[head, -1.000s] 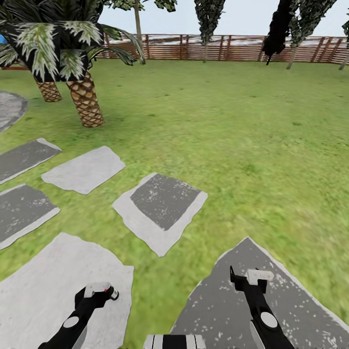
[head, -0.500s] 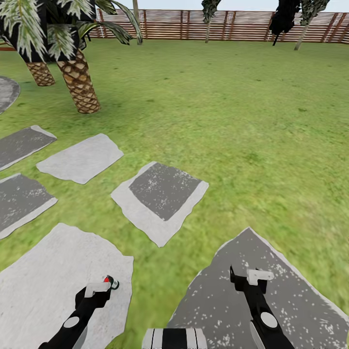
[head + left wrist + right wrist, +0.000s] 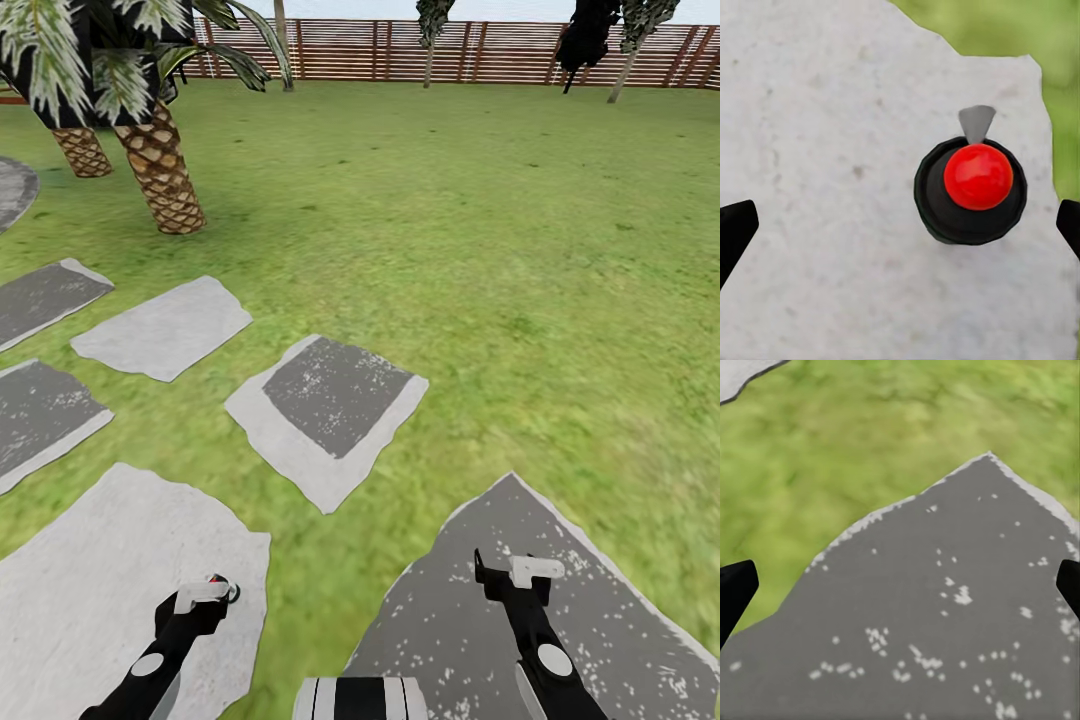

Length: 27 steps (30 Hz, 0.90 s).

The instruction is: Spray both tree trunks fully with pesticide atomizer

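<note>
1. Since the earlier frames, the head camera has tipped downward, so the fence [image 3: 480,50] now sits at the very top edge, and the red-capped pesticide atomizer [image 3: 222,584] has stayed just beyond the left gripper [image 3: 205,592].
2. The atomizer stands on a pale grey paving stone [image 3: 90,580] set in the lawn [image 3: 500,250], just beyond the left gripper. In the left wrist view it appears from above: a red ball cap [image 3: 978,176] on a black collar, with a small grey nozzle [image 3: 976,122].
3. The left gripper is spread wide and holds nothing; its dark fingertips [image 3: 735,229] show at both edges of that view.
4. The right gripper [image 3: 512,574] is equally wide apart and empty, over a dark speckled stone [image 3: 945,615].
5. The bottle looks small, rigid, light and smooth, likely easy to tip. The body below the collar seems the safest hold, keeping the nozzle clear.
6. A short palm [image 3: 160,170] stands far left.
</note>
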Available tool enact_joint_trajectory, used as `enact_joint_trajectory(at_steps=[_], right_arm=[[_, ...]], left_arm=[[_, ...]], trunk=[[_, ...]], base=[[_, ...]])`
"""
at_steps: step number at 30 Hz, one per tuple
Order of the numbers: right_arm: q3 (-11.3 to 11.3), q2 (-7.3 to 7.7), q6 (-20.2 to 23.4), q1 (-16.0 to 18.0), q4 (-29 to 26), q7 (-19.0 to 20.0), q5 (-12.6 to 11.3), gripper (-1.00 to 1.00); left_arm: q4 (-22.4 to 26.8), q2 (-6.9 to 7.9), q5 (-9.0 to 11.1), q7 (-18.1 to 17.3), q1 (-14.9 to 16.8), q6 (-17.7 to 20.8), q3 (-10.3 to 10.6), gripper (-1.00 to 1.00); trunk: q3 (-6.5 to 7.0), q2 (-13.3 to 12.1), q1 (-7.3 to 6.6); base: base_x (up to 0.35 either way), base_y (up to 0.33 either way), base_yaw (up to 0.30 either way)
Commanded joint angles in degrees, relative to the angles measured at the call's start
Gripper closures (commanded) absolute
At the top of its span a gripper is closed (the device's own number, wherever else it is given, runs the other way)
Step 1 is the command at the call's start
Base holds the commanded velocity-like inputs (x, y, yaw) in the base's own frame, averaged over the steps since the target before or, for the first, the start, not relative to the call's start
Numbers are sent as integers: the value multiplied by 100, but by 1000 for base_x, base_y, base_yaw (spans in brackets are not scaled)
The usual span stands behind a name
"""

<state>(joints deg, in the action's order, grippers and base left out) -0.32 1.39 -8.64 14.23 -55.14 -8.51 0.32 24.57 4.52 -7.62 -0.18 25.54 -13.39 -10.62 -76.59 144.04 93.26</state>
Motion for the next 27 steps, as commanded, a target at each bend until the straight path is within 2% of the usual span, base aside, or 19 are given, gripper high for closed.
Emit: enact_joint_trajectory(at_steps=[1, 8, 11, 15, 27], right_arm=[[6, 2, -15, 2, 3, -20, 3, -100], [6, 2, -15, 2, 3, -22, 3, -100], [6, 2, -15, 2, 3, -23, 3, -100], [6, 2, -21, 1, 6, -27, 3, -100], [6, 2, -24, 3, 12, -27, 4, -100]], left_arm=[[-5, -4, -61, -1, 3, -24, -34, -100], [-12, -3, -60, -7, 2, -33, -23, -100], [-13, -4, -69, -8, 3, -157, -20, -100], [-14, -7, -92, -9, 3, -536, -6, -100], [-14, -22, -116, -1, -5, -577, -2, -100]], trunk=[[-3, 1, -1], [-165, 9, 14], [-257, 13, 22], [-275, 13, 22], [-277, 13, 22]], base=[[3, -4, 0], [0, -1, 0], [0, 0, 0], [0, 0, 0], [51, 0, 0]])
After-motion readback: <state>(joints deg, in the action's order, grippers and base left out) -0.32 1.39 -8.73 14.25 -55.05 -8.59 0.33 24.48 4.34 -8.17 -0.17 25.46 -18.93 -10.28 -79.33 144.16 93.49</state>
